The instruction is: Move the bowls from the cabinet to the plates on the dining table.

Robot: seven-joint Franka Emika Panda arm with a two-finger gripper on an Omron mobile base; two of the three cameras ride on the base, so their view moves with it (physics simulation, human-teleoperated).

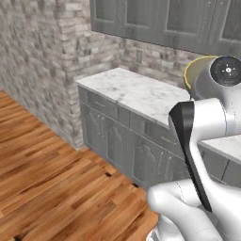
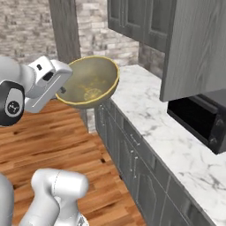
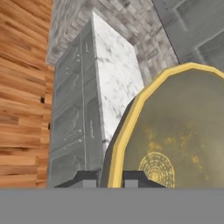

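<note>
currently a bowl (image 2: 89, 82) is being gripped by its rim between the closed fingers of the gripper (image 2: 62, 90), as is being shown in the right base view. it is being held tilted on its side in the air, over the wooden floor (image 2: 66, 137) just beside the near edge of the marble counter (image 2: 163, 132), with its hollow turned toward the camera. in the hand view the bowl (image 3: 175, 135) is being pinched at its yellowish rim. grey wall cabinets (image 2: 145, 22) are hanging above the counter.
</note>
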